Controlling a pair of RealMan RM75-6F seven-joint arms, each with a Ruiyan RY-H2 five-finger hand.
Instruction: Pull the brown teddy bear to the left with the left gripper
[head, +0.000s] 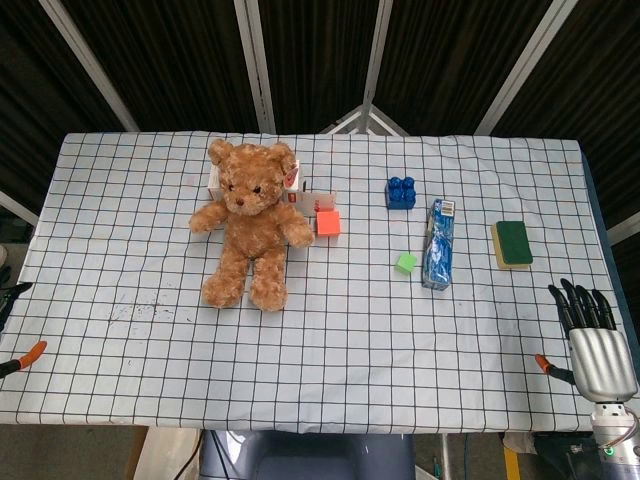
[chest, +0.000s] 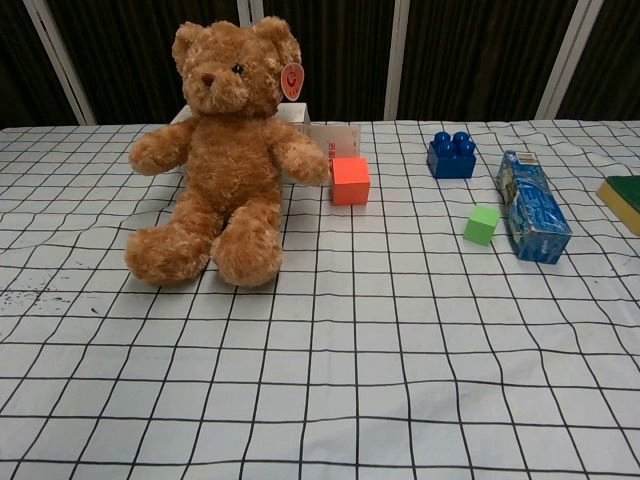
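The brown teddy bear (head: 250, 225) sits upright on the checked cloth left of centre, legs pointing to the front edge; in the chest view the brown teddy bear (chest: 220, 150) leans against a white box. Only slivers of my left hand (head: 10, 298) show at the far left edge of the head view: a dark fingertip and an orange-tipped thumb, spread apart, well clear of the bear and holding nothing. My right hand (head: 598, 345) lies at the front right corner with fingers stretched out and empty. Neither hand shows in the chest view.
A white box (head: 300, 190) stands behind the bear, with an orange cube (head: 328, 222) beside its arm. Further right are a blue brick (head: 401, 192), a small green cube (head: 405, 262), a blue packet (head: 438, 245) and a green sponge (head: 512, 243).
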